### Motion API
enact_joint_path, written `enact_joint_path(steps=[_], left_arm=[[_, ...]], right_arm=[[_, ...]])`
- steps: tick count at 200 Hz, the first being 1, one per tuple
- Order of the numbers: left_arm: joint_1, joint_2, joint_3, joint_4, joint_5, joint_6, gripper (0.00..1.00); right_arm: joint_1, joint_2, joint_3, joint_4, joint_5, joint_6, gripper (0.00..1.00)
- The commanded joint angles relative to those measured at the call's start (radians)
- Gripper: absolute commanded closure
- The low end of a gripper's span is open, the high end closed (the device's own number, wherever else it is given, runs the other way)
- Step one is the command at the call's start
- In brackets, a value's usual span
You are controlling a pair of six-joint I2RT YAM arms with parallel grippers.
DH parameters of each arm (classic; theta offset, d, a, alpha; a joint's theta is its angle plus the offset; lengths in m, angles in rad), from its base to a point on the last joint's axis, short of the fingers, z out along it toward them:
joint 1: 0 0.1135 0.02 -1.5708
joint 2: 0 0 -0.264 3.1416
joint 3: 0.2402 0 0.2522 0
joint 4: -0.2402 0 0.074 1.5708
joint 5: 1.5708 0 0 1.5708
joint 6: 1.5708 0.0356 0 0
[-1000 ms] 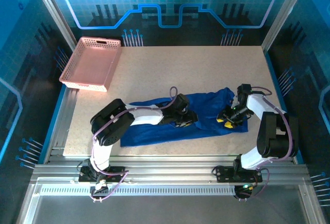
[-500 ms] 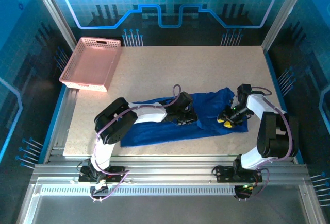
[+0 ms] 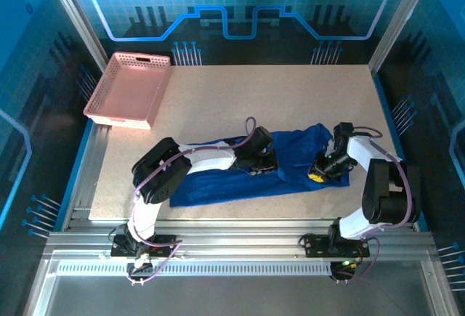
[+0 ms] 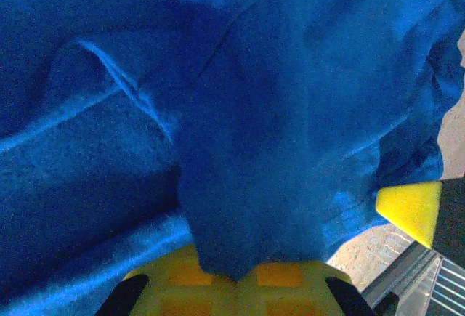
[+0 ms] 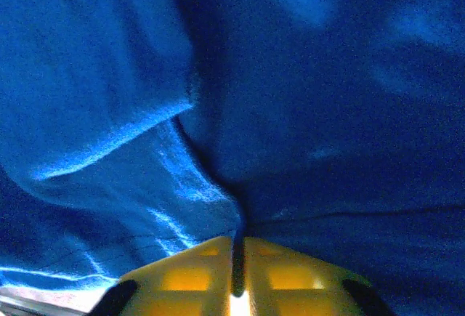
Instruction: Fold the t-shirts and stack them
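One royal-blue t-shirt (image 3: 290, 158) lies bunched in a long strip across the near half of the table. Its print is hidden. My left gripper (image 3: 263, 162) sits on the middle of the strip. In the left wrist view its yellow fingers (image 4: 290, 283) are closed, and a fold of the blue t-shirt (image 4: 247, 149) is pinched between them at the left gripper (image 4: 240, 276). My right gripper (image 3: 318, 174) is at the shirt's right end. In the right wrist view the right gripper (image 5: 238, 258) is shut on a crease of the t-shirt (image 5: 305, 98), with only a thin slit between the pads.
A pink lattice basket (image 3: 131, 89) stands at the far left corner of the speckled table (image 3: 290, 91). The table's near metal edge (image 4: 429, 276) lies close in front of the shirt. A yellow finger piece (image 4: 410, 207) shows beside the cloth in the left wrist view.
The left gripper has crept slightly right and away with the cloth. The right gripper has shifted a little toward the near edge. Both have closed on the shirt.
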Motion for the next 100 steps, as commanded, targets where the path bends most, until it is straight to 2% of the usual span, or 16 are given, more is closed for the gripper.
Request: enact_joint_path(steps=[1,10,43,100], left_arm=[[0.003,-0.062,0.049,-0.129,0.033,0.026,1.0],[0.003,-0.066,0.061,-0.173,0.041,0.03,1.0],[0.003,-0.085,0.081,-0.299,0.044,0.043,1.0],[0.001,-0.079,0.109,-0.408,0.073,0.05,1.0]], right_arm=[[0.009,0.006,0.005,0.006,0.019,0.012,0.96],[0.009,-0.006,0.009,0.004,0.03,0.012,1.0],[0.008,-0.052,0.016,-0.015,0.089,0.009,1.0],[0.005,-0.09,0.022,-0.042,0.154,-0.003,1.0]])
